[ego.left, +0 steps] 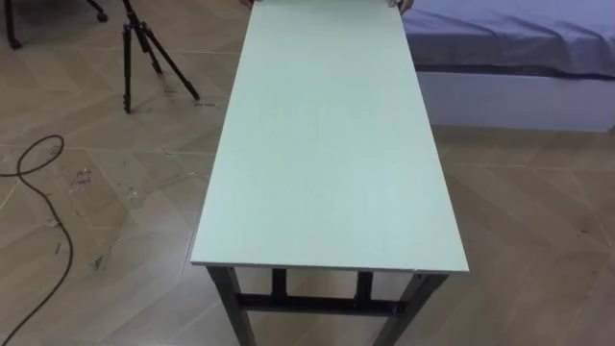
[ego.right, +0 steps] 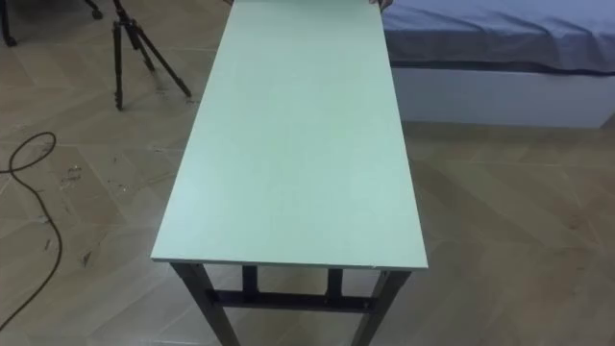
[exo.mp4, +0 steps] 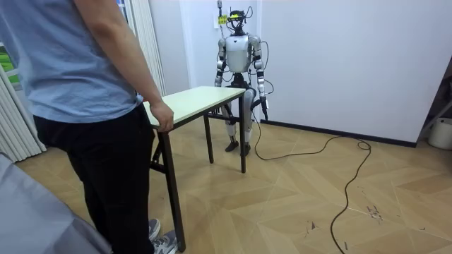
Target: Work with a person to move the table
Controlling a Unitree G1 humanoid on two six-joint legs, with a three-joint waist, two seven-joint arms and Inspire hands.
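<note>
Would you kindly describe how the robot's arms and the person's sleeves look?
The robot's left arm and right arm are silver-grey with dark joints; the left hand looks dark, too small for detail. The person wears a light blue short-sleeved shirt.

Robot and person face each other across the long rectangular pale-green table on black metal legs (ego.left: 327, 144), which stands on the herringbone wood floor (ego.left: 538, 250). The robot is at one short end, with the plain white wall (exo.mp4: 339, 56) behind it. The person (exo.mp4: 85, 106) is at the opposite end, in the room view's left foreground, with the person's hand (exo.mp4: 162, 116) on a corner of that end. From the robot's head, the table runs straight away from it. The black three-legged tripod (ego.left: 144, 48) stands to the left of the far half, apart from it. The low bed under a blue-grey cover (ego.left: 509, 58) lies to the right, just beside the far right corner. A round pale bin (exo.mp4: 441, 132) sits near the wall at the room view's right.
</note>
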